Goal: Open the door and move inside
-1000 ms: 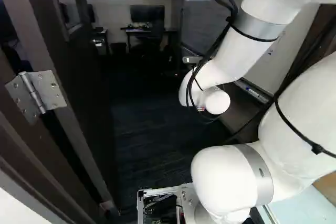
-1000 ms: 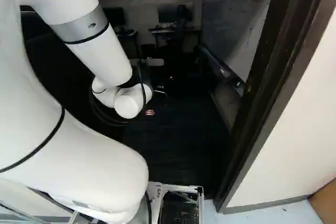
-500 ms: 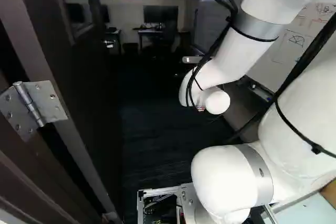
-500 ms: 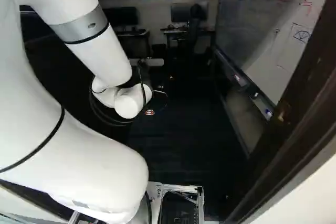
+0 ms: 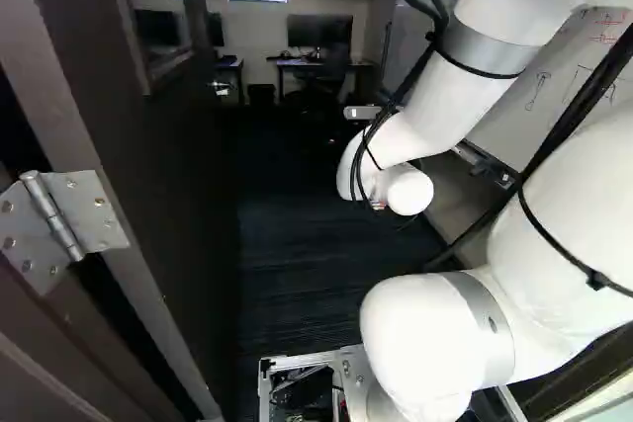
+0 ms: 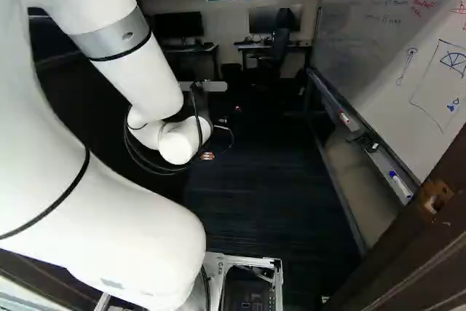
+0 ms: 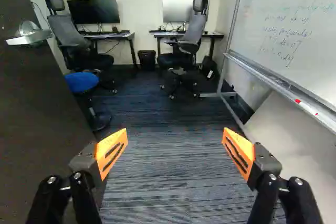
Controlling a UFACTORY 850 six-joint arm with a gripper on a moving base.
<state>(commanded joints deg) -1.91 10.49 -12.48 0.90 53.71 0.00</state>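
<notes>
The dark door stands open into the room along the left of the left base view, its metal hinge near the base. Its lever handle shows farther in; in the wrist view the handle is ahead and to one side of the gripper, apart from it. In the base views the gripper cannot be made out beyond the white wrist. The wrist view shows the gripper open, orange pads wide apart, nothing between them, over striped carpet.
The dark door frame is close at the right of the right base view. Beyond it runs a whiteboard with a marker tray. Desks, office chairs, a blue stool and a bin stand deeper in the room.
The base has moved forward and turned left: the room has shifted right in both base views, and the right door frame is nearer. The arm holds the same pose.
</notes>
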